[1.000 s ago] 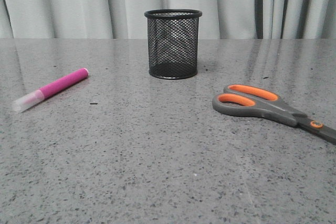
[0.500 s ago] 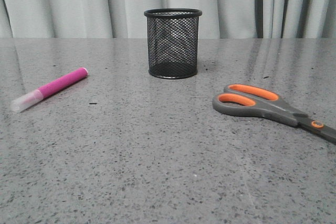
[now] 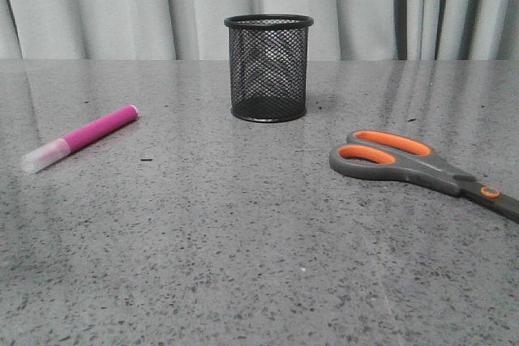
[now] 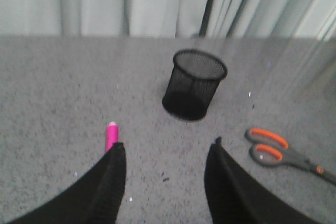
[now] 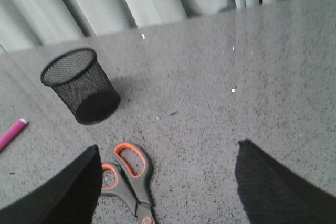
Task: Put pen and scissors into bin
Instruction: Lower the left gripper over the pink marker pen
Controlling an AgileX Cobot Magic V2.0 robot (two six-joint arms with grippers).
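Observation:
The magenta pen (image 3: 79, 137) with its whitish cap lies flat on the table at the left. The scissors (image 3: 413, 162) lie flat at the right, handles toward the middle. The black mesh bin (image 3: 268, 67) stands upright at the back centre, empty. Neither gripper shows in the front view. In the left wrist view my left gripper (image 4: 167, 148) is open and empty above the table, with the pen (image 4: 111, 137) just past its one fingertip. In the right wrist view my right gripper (image 5: 167, 148) is open and empty, with the scissors (image 5: 131, 179) beside its one finger.
The grey speckled table (image 3: 243, 249) runs back to a pale curtain (image 3: 122, 6). A small dark speck (image 3: 145, 159) lies near the pen. The bin also shows in the left wrist view (image 4: 196, 83) and in the right wrist view (image 5: 80, 85).

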